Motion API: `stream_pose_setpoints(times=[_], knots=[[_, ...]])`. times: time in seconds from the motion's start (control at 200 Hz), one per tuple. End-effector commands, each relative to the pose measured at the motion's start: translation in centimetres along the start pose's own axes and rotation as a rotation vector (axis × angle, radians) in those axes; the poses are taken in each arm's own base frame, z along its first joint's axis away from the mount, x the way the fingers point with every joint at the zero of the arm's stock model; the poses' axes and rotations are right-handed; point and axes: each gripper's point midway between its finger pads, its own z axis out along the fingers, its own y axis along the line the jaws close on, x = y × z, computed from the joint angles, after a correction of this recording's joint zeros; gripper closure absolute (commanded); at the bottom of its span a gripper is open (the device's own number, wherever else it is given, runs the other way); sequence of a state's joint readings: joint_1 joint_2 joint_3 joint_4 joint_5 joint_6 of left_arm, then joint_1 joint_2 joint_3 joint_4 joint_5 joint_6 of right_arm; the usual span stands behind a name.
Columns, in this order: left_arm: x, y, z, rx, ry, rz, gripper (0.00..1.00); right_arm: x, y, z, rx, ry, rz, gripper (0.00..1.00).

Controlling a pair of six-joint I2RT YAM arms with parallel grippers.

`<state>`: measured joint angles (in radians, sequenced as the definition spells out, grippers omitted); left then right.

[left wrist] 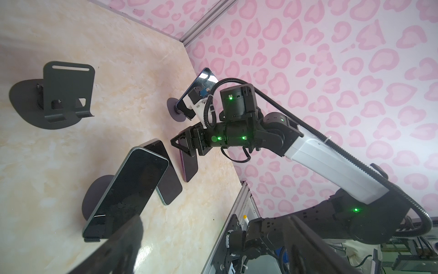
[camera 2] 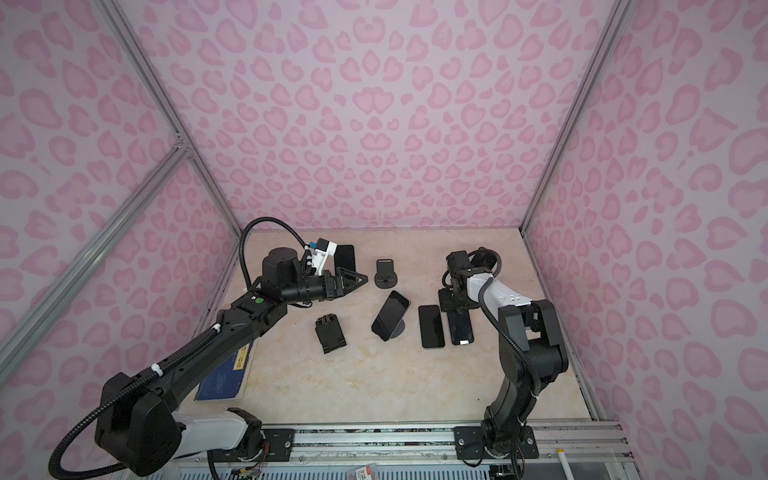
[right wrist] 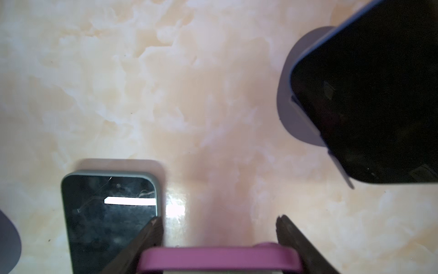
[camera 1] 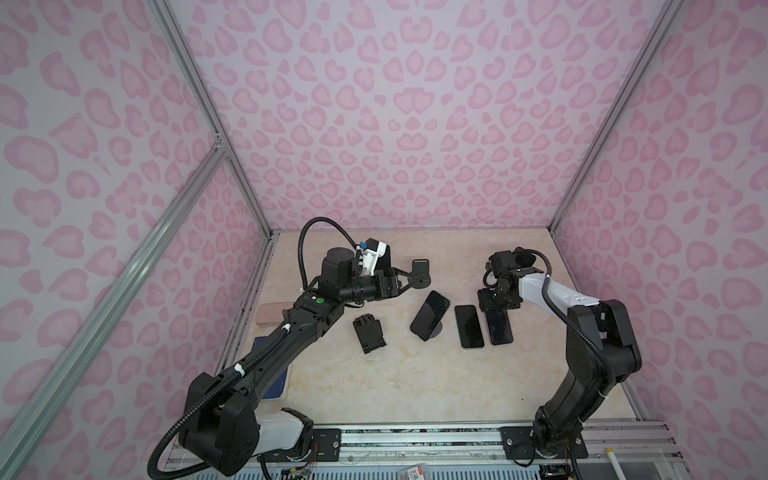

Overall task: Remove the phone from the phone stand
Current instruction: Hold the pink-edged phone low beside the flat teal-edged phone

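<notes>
Right fingers [right wrist: 144, 239] clamped on the pink-cased phone [right wrist: 218, 257], low at the worktop [camera 1: 374, 386] right of centre, seemingly at set-down, release and straight lift likely next, flat phone [camera 1: 468, 326] crowding just beside, propped phone [camera 1: 430, 313] on round stand [camera 1: 436, 331] at centre, left fingers [camera 2: 351, 279] spread empty near a bare stand [camera 2: 384, 274].

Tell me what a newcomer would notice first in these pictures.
Pink leopard-print walls fill both top views. At the middle of the marble table a dark phone leans on a round stand. To its right, the right gripper clasps the end of a pink-cased phone.
</notes>
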<state>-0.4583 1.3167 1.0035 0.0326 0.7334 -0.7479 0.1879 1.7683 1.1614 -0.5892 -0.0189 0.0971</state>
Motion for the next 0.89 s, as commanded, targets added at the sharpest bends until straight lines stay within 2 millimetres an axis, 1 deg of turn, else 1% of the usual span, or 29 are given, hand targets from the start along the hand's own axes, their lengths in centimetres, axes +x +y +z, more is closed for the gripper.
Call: stream_pose_setpoints(times=[0.0,0.28,0.475,0.89], knots=[[-0.6,-1.0,-0.1,0.029,-0.015,0.041,0.04,0.6,-0.2,0.9,0.009,0.027,0.005,0.35],[-0.6,-1.1,-0.1,0.030,-0.016,0.042,0.04,0.7,0.1,2.0,-0.010,0.043,0.011,0.35],[-0.7,-1.1,-0.1,0.030,-0.016,0.042,0.04,1.2,0.1,2.9,-0.011,0.072,0.010,0.35],[-0.6,-1.2,-0.2,0.032,-0.015,0.044,0.04,1.3,0.0,3.5,-0.008,0.075,0.020,0.29]])
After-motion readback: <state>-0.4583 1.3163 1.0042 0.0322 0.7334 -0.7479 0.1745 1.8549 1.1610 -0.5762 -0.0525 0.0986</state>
